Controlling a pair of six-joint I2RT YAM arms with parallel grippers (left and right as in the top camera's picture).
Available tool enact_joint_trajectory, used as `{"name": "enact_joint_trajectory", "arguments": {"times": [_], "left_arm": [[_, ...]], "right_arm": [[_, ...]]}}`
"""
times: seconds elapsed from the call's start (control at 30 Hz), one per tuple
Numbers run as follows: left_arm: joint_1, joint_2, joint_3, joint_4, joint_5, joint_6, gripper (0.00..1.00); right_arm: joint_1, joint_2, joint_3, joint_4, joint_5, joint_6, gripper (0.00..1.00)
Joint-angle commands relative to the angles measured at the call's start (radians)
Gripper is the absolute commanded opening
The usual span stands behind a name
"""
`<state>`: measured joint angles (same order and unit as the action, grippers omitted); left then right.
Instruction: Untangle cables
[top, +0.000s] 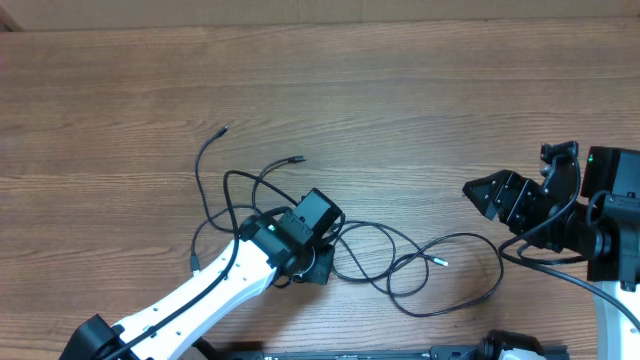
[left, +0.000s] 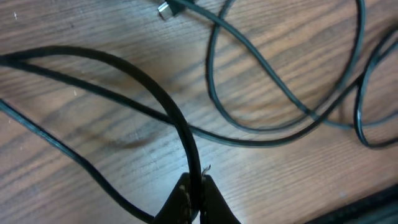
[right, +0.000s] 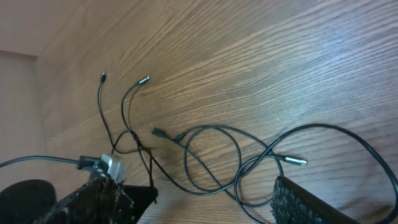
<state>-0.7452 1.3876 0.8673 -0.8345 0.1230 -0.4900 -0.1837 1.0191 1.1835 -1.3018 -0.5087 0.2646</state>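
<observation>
Several thin black cables (top: 392, 262) lie looped and crossed over the middle of the wooden table, their loose ends fanning out to the upper left. One silver-tipped plug (top: 440, 262) points right. My left gripper (top: 318, 262) sits over the left part of the tangle. The left wrist view shows this gripper (left: 194, 185) shut on one black cable (left: 180, 124), which arcs up and away to the left. My right gripper (top: 510, 188) hovers open at the right, apart from the cables. Its fingers (right: 99, 202) point toward the loops (right: 239, 147) and the silver plug (right: 297, 161).
Bare wooden table (top: 420, 90) stretches behind the tangle. A small plug (left: 165, 9) lies at the top of the left wrist view. The right arm's own thicker black cable (top: 530, 255) hangs by the right edge. A dark rail (top: 400, 352) runs along the front edge.
</observation>
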Motion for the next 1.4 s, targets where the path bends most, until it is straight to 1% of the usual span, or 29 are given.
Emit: {"name": "enact_joint_trajectory", "arguments": {"times": [0.0, 0.13, 0.2, 0.3, 0.4, 0.5, 0.6, 0.7, 0.77, 0.83, 0.9, 0.93, 0.97, 1.07, 1.2, 1.37], "left_arm": [[0.022, -0.013, 0.161, -0.066, 0.031, 0.068, 0.04], [0.04, -0.022, 0.42, -0.182, 0.019, 0.146, 0.04], [0.04, -0.023, 0.563, -0.206, -0.019, 0.171, 0.04], [0.04, -0.023, 0.74, -0.212, -0.086, 0.172, 0.04], [0.04, -0.023, 0.869, -0.212, -0.121, 0.172, 0.04], [0.04, -0.025, 0.965, -0.212, -0.145, 0.182, 0.04], [0.04, -0.034, 1.023, -0.212, -0.186, 0.207, 0.04], [0.04, -0.051, 1.062, -0.209, -0.236, 0.207, 0.04], [0.04, -0.066, 1.085, -0.2, -0.239, 0.207, 0.04], [0.04, -0.082, 1.104, -0.189, -0.237, 0.207, 0.04], [0.04, -0.099, 1.123, -0.186, -0.234, 0.207, 0.04], [0.04, -0.109, 1.133, -0.187, -0.234, 0.207, 0.04], [0.04, -0.118, 1.141, -0.19, -0.233, 0.207, 0.04], [0.04, -0.156, 1.152, -0.19, -0.202, 0.207, 0.04], [0.04, -0.205, 1.152, -0.188, -0.123, 0.206, 0.04], [0.04, -0.251, 1.151, -0.188, -0.095, 0.206, 0.04]], "right_arm": [[-0.001, -0.009, 0.014, -0.002, -0.015, -0.004, 0.78], [-0.001, -0.009, 0.014, -0.003, -0.046, -0.012, 0.79], [-0.001, -0.009, 0.014, -0.005, -0.047, -0.012, 0.79], [-0.001, -0.009, 0.014, -0.008, -0.051, -0.011, 0.79], [-0.001, -0.009, 0.014, -0.006, -0.087, -0.013, 0.79], [-0.001, -0.009, 0.014, 0.006, -0.147, -0.093, 0.79], [-0.001, -0.009, 0.014, 0.013, -0.223, -0.225, 0.79], [-0.001, -0.009, 0.014, 0.009, -0.303, -0.37, 0.8], [0.006, -0.009, 0.014, 0.002, -0.373, -0.471, 0.8], [0.032, -0.009, 0.014, 0.003, -0.441, -0.568, 0.82], [0.07, -0.009, 0.014, 0.014, -0.466, -0.629, 0.88], [0.094, -0.009, 0.014, 0.029, -0.463, -0.652, 0.93], [0.113, -0.009, 0.014, 0.045, -0.46, -0.669, 1.0], [0.171, -0.008, 0.014, 0.14, -0.462, -0.686, 1.0], [0.256, 0.003, 0.014, 0.306, -0.463, -0.679, 1.0], [0.387, 0.053, 0.014, 0.48, -0.465, -0.577, 1.0]]}}
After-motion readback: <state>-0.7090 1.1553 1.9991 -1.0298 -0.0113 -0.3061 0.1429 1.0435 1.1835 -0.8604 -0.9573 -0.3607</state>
